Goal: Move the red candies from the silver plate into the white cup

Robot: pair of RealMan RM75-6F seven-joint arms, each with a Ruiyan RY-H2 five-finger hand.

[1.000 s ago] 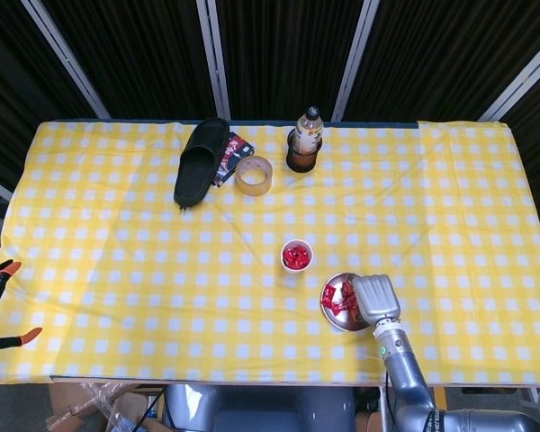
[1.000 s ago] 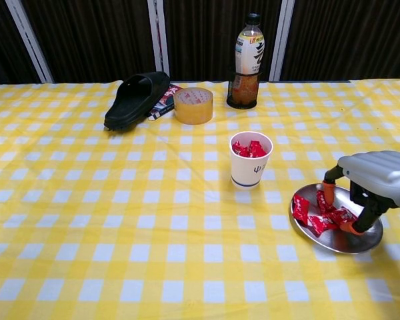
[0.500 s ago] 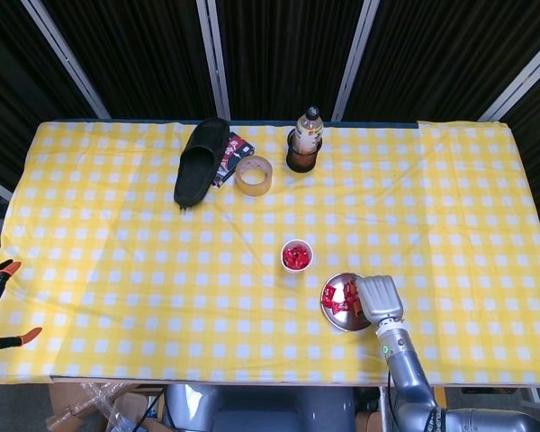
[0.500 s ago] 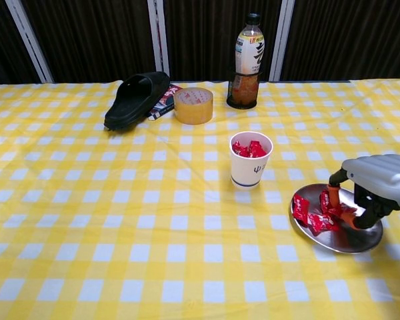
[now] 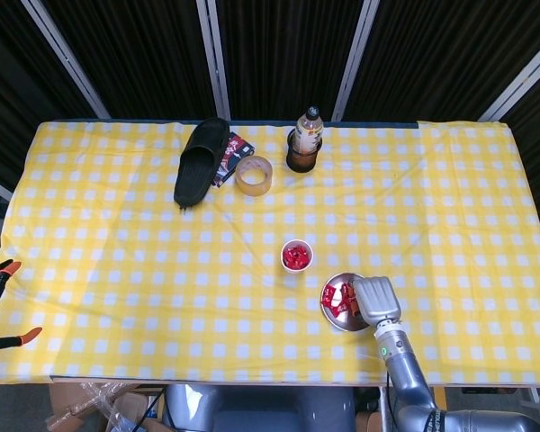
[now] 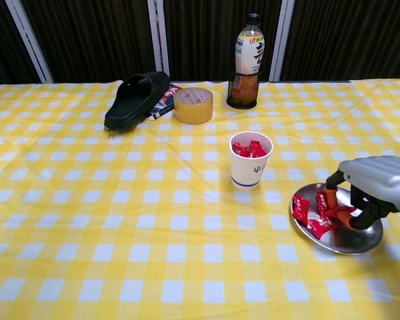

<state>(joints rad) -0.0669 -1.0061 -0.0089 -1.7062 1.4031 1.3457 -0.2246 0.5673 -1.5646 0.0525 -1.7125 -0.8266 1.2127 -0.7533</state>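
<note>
- Head view: right hand (image 5: 376, 298) palm-down over the right part of the silver plate (image 5: 329, 310), near the front edge of the tabletop (image 5: 117, 261), right of centre; forearm running back to the front edge.
- Fingers hidden beneath the back of the hand here, so grasp not readable from above.
- Red candies (image 5: 341, 295) lying in the plate's left half, just beside the hand.
- White cup (image 5: 297, 256) standing upright just behind and left of the plate, apart from it, red candies inside.
- Black slipper (image 5: 200, 161), tape roll (image 5: 254, 175) and bottle (image 5: 308, 139) along the back edge.
- Left hand open at the far left edge of this view.
- Chest view: right hand (image 6: 373, 193) arched over the plate (image 6: 360, 240), fingertips (image 6: 331, 196) curled down into the red candies (image 6: 319, 212), thumb and a finger closing on wrappers; whether a candy is truly pinched, cannot tell.
- Cup (image 6: 250, 167) left of the plate, towards the tabletop's middle.
- Left hand unseen here.
</note>
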